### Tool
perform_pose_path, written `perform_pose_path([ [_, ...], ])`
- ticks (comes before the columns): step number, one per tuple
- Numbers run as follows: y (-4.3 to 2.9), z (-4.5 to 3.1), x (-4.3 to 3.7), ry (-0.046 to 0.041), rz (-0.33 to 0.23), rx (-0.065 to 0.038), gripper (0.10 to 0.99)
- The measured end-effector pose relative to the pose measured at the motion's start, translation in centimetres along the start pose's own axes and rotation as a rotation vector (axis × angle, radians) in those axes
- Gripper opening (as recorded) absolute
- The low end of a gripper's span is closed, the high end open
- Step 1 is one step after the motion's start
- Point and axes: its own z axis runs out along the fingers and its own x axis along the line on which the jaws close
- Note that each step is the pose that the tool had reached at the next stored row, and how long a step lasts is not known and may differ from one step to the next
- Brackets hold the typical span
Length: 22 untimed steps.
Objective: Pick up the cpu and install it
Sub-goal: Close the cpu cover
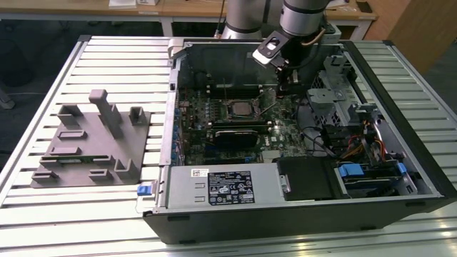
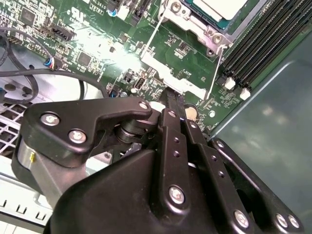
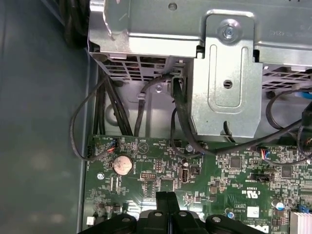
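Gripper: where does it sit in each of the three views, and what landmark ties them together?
Exterior view: the gripper hangs inside the open case, to the exterior view's right of the cpu.
Second wrist view: gripper shut, over the motherboard near the cpu.
First wrist view: gripper tips near the coin cell.
Shared landmark: the green motherboard.

The big grey robot arm (image 1: 303, 19) hangs down from above. Its black gripper (image 2: 173, 100) points down, and its two thin black fingers (image 3: 162, 207) are pressed tight together, side by side.
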Motion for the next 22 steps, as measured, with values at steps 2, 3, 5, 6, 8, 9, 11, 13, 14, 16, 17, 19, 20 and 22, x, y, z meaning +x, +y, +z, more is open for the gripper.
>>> perform_pose_path([
  [2,-0.18,0.00,-0.03,0.0000,0.000,0.000,0.106],
  [3,-0.30,-0.01,-0.03,-0.0001,0.000,0.000,0.106],
  [5,-0.55,-0.03,-0.03,-0.0002,0.000,0.000,0.106],
  [6,-0.63,-0.03,-0.03,-0.0001,0.000,0.000,0.106],
  [8,-0.79,-0.03,-0.03,0.0000,0.000,0.000,0.106],
  [9,-0.82,-0.03,-0.03,0.0000,0.000,0.000,0.106],
  [11,-0.87,-0.03,-0.02,0.0000,0.000,0.000,0.106],
  [13,-0.93,-0.03,-0.02,0.0000,0.000,0.000,0.106],
  [14,-0.96,-0.03,-0.02,-0.0001,0.000,0.000,0.106],
  [16,-1.05,-0.03,-0.01,0.0000,0.000,0.000,0.106],
  [17,-1.07,-0.03,-0.01,0.0000,0.000,0.000,0.106],
  [19,-1.14,-0.03,-0.02,-0.0001,0.000,0.000,0.106],
  [20,-1.20,-0.04,-0.01,-0.0001,0.000,0.000,0.106],
  [22,-1.35,-0.04,0.00,-0.0001,0.000,0.000,0.106],
])
